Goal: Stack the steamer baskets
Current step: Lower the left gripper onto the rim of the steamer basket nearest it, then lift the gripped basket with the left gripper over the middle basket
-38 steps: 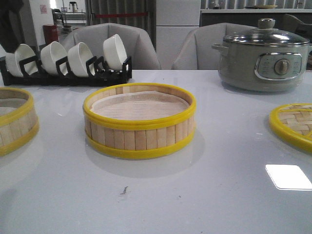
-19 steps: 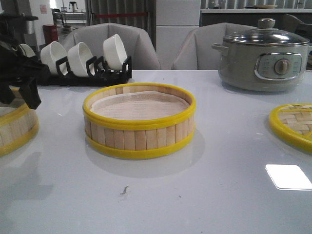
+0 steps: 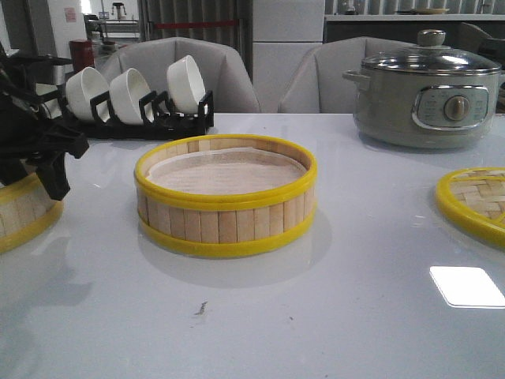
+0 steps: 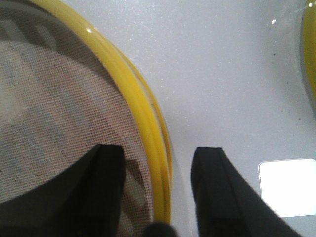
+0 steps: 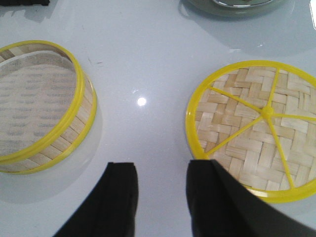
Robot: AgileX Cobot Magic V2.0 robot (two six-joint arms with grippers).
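A glossy white table [image 3: 355, 316] carries a bright square light reflection [image 3: 467, 286]. Behind it stand two grey upholstered chairs [image 3: 177, 59], a pale wall panel [image 3: 286, 31] and a dark shelf unit [image 3: 387, 28].

**What I can't see properly**

My left gripper [image 3: 35, 162] covers part of the near basket [image 3: 24, 213], which the front view's left edge also cuts off. My arm hides the leftmost bowl in the dish rack [image 3: 118, 118]. In my left wrist view the basket's rim [image 4: 143, 113] runs out of frame, and its liner [image 4: 59, 113] is blurred. The woven lid [image 3: 477, 201] is cropped at the right edge of the front view. My right gripper [image 5: 160, 197] does not appear in the front view; its fingers leave the wrist picture's lower edge.
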